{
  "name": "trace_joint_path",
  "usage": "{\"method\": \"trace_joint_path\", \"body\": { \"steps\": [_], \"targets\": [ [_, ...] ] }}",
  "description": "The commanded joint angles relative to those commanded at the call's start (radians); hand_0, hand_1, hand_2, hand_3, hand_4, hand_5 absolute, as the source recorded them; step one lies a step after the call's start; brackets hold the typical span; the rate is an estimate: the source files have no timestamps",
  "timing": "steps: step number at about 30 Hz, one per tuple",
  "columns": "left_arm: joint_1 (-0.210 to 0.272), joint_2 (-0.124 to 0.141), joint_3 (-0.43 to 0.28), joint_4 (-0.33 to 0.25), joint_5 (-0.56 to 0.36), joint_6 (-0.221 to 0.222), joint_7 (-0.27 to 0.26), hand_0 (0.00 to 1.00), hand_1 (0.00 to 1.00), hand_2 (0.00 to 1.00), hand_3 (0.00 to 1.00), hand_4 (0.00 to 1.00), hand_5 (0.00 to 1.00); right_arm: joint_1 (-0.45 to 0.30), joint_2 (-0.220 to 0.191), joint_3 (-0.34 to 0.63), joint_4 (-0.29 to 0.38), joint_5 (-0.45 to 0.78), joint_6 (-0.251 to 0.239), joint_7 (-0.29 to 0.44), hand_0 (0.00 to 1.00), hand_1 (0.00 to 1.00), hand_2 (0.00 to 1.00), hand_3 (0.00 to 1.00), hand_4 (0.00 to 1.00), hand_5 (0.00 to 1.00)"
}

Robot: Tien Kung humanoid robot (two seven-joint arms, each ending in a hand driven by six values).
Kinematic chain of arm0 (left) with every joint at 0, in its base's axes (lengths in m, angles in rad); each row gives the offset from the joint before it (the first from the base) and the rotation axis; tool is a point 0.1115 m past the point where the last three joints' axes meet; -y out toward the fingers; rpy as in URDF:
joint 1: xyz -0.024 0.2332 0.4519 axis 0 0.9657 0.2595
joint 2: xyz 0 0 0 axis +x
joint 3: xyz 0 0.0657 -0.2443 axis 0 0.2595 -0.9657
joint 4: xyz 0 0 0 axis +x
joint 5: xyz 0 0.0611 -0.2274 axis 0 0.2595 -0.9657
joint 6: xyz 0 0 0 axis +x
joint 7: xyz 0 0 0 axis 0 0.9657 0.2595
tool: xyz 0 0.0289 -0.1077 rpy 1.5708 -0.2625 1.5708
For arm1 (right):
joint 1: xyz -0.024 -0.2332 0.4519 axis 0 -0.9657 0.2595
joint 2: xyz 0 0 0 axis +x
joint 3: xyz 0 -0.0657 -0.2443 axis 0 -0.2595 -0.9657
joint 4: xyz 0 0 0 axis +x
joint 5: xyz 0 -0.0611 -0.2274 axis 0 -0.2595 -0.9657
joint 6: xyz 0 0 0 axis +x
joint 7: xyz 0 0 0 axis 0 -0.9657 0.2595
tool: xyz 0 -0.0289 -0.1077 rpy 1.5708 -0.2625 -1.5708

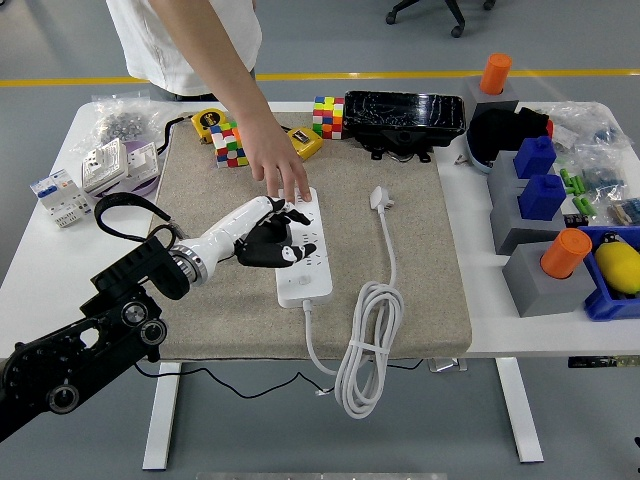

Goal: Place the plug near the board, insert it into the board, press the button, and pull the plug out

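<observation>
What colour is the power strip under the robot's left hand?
White, seen clearly in the head view: the power strip lies on the beige mat.
</observation>
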Motion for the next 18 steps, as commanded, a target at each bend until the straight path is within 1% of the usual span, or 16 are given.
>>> {"method": "trace_joint_path", "body": {
  "steps": [6, 11, 15, 18],
  "targets": [
    [-0.023, -0.009, 0.024, 0.018, -0.013, 0.004, -0.007, 0.695, 0.755, 0.740, 0.643, 0.753, 0.388, -0.001, -0.001, 0.001, 0.000, 0.001, -0.001, 0.000, 0.741, 0.715, 0.719, 0.718, 0.995, 0.662],
    [-0.048, -0.020, 0.046, 0.052, -0.040, 0.006, -0.020, 0.693, 0.751, 0.738, 0.641, 0.753, 0.388, -0.001, 0.000, -0.003, -0.001, 0.003, 0.000, 0.000, 0.743, 0.715, 0.719, 0.717, 0.995, 0.662],
    [-0.059, -0.020, 0.054, 0.083, -0.060, 0.004, -0.022, 0.692, 0.749, 0.736, 0.636, 0.753, 0.388, -0.001, 0.000, -0.006, 0.001, 0.003, 0.000, 0.000, 0.743, 0.715, 0.719, 0.718, 0.995, 0.662],
    [-0.059, -0.017, 0.051, 0.094, -0.062, 0.006, -0.025, 0.692, 0.749, 0.736, 0.636, 0.753, 0.388, -0.002, -0.001, -0.005, 0.002, 0.003, 0.000, 0.000, 0.743, 0.715, 0.719, 0.718, 0.995, 0.662]
  ]
}}
